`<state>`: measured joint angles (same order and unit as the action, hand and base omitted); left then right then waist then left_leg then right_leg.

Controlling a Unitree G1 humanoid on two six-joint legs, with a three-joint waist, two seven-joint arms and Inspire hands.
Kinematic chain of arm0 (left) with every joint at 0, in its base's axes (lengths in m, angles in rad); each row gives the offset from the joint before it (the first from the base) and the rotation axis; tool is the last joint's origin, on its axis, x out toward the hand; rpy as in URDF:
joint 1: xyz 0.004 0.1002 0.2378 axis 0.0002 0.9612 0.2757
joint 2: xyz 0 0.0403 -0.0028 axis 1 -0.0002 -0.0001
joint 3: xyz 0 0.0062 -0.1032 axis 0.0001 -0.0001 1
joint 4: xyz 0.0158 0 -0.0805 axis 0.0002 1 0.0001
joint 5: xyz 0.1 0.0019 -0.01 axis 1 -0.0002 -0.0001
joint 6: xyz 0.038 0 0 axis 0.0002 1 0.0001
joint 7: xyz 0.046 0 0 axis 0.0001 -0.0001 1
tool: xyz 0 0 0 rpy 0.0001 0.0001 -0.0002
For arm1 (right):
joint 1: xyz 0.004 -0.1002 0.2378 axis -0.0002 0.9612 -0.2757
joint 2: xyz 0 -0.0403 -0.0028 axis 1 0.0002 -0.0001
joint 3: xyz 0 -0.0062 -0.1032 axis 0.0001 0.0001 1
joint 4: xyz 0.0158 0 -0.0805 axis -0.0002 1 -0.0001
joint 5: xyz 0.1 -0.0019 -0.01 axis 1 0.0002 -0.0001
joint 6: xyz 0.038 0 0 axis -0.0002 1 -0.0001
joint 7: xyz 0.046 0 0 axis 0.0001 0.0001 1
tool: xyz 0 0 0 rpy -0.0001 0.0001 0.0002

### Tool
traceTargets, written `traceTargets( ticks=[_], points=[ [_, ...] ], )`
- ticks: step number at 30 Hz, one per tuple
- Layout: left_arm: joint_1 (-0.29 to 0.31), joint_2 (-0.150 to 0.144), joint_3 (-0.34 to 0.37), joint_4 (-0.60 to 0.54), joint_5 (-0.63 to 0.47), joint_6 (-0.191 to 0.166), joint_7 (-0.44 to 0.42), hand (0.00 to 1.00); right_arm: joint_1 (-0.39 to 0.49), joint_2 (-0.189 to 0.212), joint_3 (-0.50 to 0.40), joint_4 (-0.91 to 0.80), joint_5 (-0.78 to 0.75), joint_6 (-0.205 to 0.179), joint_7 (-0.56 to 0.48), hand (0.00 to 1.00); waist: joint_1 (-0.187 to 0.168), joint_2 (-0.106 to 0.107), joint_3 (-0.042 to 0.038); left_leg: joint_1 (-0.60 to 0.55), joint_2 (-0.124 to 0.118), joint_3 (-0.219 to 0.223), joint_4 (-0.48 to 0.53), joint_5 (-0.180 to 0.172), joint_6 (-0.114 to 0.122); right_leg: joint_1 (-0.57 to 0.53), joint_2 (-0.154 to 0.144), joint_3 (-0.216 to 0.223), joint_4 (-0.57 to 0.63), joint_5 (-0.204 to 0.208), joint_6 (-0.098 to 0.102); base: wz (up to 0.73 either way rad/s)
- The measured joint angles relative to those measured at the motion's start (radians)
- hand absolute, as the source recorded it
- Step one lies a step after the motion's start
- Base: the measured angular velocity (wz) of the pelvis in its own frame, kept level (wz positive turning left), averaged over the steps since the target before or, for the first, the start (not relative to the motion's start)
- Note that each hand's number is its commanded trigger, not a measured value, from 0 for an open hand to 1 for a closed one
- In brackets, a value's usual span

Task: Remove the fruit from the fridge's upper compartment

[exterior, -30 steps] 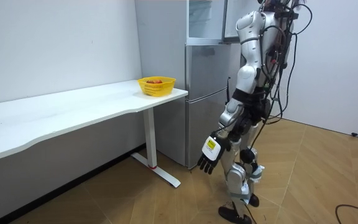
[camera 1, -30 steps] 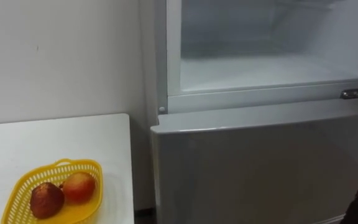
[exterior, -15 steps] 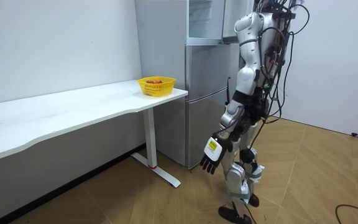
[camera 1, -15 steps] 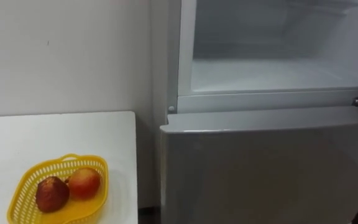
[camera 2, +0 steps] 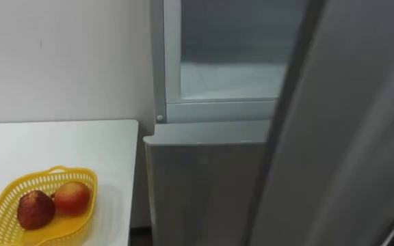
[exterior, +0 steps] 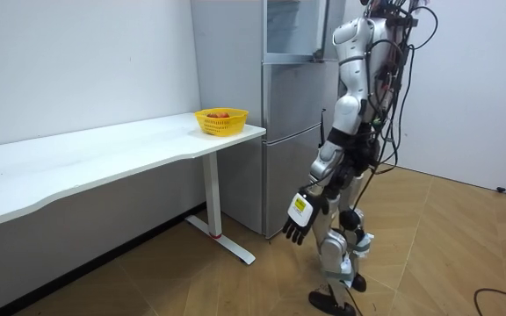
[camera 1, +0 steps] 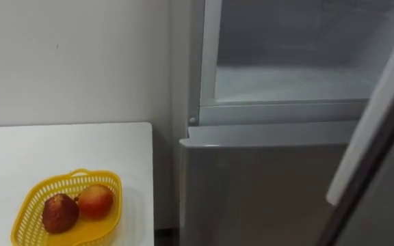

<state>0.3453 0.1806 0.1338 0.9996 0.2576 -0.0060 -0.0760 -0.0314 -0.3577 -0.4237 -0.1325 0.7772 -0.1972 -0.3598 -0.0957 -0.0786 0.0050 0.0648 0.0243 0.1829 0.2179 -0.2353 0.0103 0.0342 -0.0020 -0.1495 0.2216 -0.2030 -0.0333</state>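
Upper fridge (camera 1: 286, 82) stands open high above the left hand (exterior: 297, 217), at the height of the robot's head. Its pale inner floor and back wall show through the opening. Its door (camera 2: 347, 116) is swung partway across, and in the eye views the door's edge slants over the right part of the opening.

The left hand hangs low beside the robot's thigh, fingers loosely spread and pointing down, holding nothing and touching nothing. The lower door (camera 1: 252, 195) is shut. It lies beyond the hand toward the room view's left, reaching from about the hand's height up to the open compartment. The robot stands upright close before the fridge, facing it.

The table (camera 1: 67, 147) lies well apart from the hand on the room view's left. Its top is higher than the hand and its end is just beside the fridge's side. Near that end sits a yellow basket (camera 1: 27, 205), up and to the room view's left of the hand. In it a dark fruit (camera 1: 59, 213) and a light fruit (camera 1: 96, 201) touch each other.
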Motion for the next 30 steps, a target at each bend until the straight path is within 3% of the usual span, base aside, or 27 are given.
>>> traceTargets(
  ticks=[2,6,13,30],
  points=[
    [-0.009,0.012,-0.012,-0.001,0.017,0.003,-0.008,0.00,-0.031,-0.002,0.034,0.007,-0.046,0.029,0.009,0.00,0.001,-0.008,0.0035,0.003,0.000,-0.003,0.001,0.001,-0.001,-0.001,0.001,-0.002,-0.003,0.001,-0.001,0.02],
    [-0.021,0.028,-0.019,-0.001,0.020,0.009,-0.023,0.00,-0.079,-0.009,0.107,0.032,-0.069,0.061,0.031,0.00,0.024,-0.021,0.0029,0.003,0.001,-0.009,0.002,0.002,-0.002,0.001,0.000,-0.010,-0.006,0.003,-0.002,0.05],
    [-0.018,0.037,-0.010,0.000,0.020,0.028,-0.017,0.00,-0.160,-0.011,0.113,0.123,-0.078,0.104,0.026,0.00,0.042,-0.047,-0.0033,-0.001,0.001,-0.015,0.003,0.004,-0.002,0.005,0.001,-0.013,-0.003,0.011,-0.004,-0.01],
    [-0.001,0.029,-0.018,0.001,0.019,0.029,-0.015,0.00,-0.194,-0.018,0.105,0.157,-0.040,0.105,0.023,0.00,0.042,-0.027,-0.0036,0.001,-0.001,-0.031,-0.003,0.006,0.000,0.017,0.001,-0.016,-0.005,0.017,-0.002,0.01]
  ],
)
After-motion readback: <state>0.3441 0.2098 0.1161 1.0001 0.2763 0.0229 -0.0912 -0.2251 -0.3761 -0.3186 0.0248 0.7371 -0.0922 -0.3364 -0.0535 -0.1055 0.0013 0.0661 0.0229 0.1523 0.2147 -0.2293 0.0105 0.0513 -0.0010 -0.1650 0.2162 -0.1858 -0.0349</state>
